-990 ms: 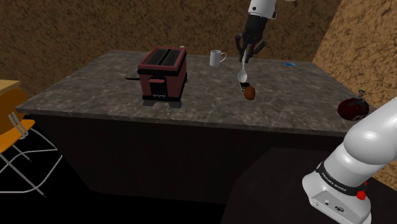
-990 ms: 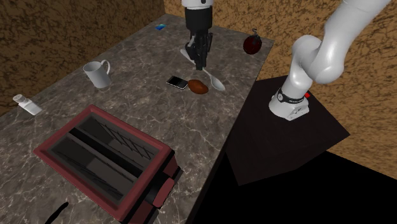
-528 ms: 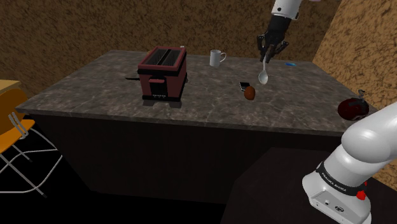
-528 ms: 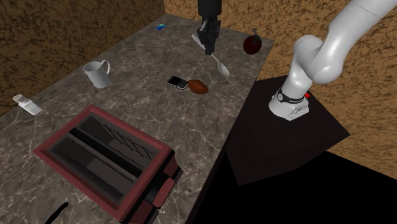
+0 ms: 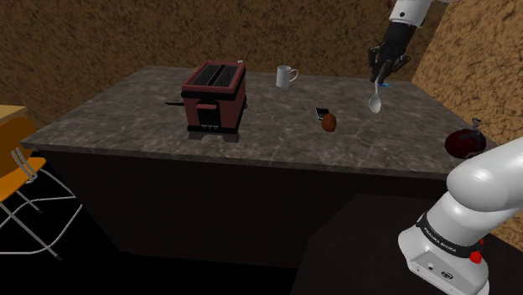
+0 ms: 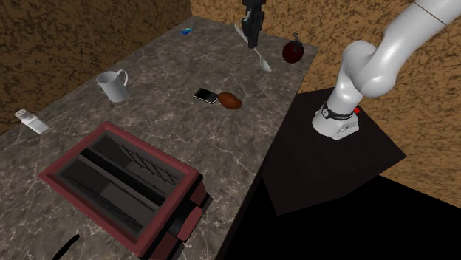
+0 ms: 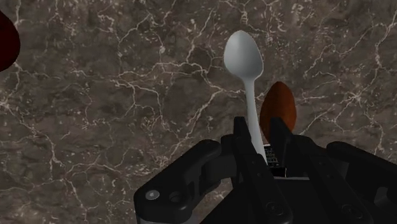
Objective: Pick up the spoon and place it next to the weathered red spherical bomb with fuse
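A pale grey spoon hangs bowl-down above the dark marble counter, held by its handle in my black gripper, which is shut on it. From the second exterior view the spoon sticks out below the gripper, a short way from the dark red bomb. The bomb with its fuse sits at the counter's right end in the shoulder view. Seen from the wrist, the spoon runs out from between the fingers, with the bomb's red edge off to one side.
A brown egg-shaped object and a small dark phone lie mid-counter. A red toaster, a white mug, a salt shaker and a small blue item stand elsewhere. Rough brown walls enclose the counter.
The gripper has carried the spoon steadily toward the shoulder view's right, away from the brown egg-shaped object and closer to the bomb. Its hold on the spoon is unchanged.
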